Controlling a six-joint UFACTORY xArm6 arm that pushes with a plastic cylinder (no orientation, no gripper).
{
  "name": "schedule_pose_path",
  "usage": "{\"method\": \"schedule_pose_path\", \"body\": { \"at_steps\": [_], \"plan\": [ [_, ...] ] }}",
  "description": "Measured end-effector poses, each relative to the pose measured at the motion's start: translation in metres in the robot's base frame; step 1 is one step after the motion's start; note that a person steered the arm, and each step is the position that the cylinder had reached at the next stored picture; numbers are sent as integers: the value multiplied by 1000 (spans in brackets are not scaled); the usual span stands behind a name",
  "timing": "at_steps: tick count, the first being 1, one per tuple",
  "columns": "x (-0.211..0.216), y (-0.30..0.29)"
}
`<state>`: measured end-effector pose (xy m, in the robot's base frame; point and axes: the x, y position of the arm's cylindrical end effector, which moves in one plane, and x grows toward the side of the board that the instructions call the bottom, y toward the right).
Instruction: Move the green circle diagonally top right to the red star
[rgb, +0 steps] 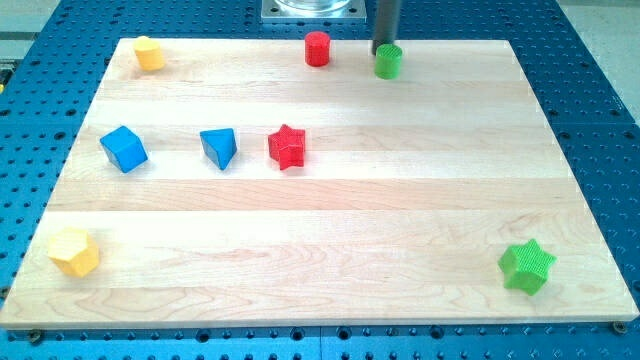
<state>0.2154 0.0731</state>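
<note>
Now, tip: my tip (379, 50) touches the green circle (389, 62) at its upper left.
Jaws: none, only a rod.
Circle: near the top edge, up and right of the red star (287, 147).
Risk: an off-centre push could let it slip sideways, or off the board (330, 250).

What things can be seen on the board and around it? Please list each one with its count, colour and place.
circle: 1, green, top edge, right of centre
star: 1, red, middle, left of centre
cylinder: 1, red, top edge, left of the circle
triangle: 1, blue, left of the red star
cube: 1, blue, left side
yellow block: 1, top left corner
hexagon: 1, yellow, bottom left corner
green star: 1, bottom right corner
board: 1, pale wood
table: 1, blue, perforated, under the board
my tip: 1, dark rod, at the circle's upper left edge, apparently touching
</note>
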Motion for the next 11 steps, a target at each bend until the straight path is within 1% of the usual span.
{"method": "schedule_pose_path", "body": {
  "at_steps": [1, 2, 3, 4, 5, 6, 7, 8, 9, 10, 11],
  "plan": [
    [79, -2],
    [108, -33],
    [108, -91],
    [86, -103],
    [68, -66],
    [42, -48],
    [-5, -15],
    [0, 55],
    [67, 84],
    [74, 89],
    [-1, 88]
  ]
}}
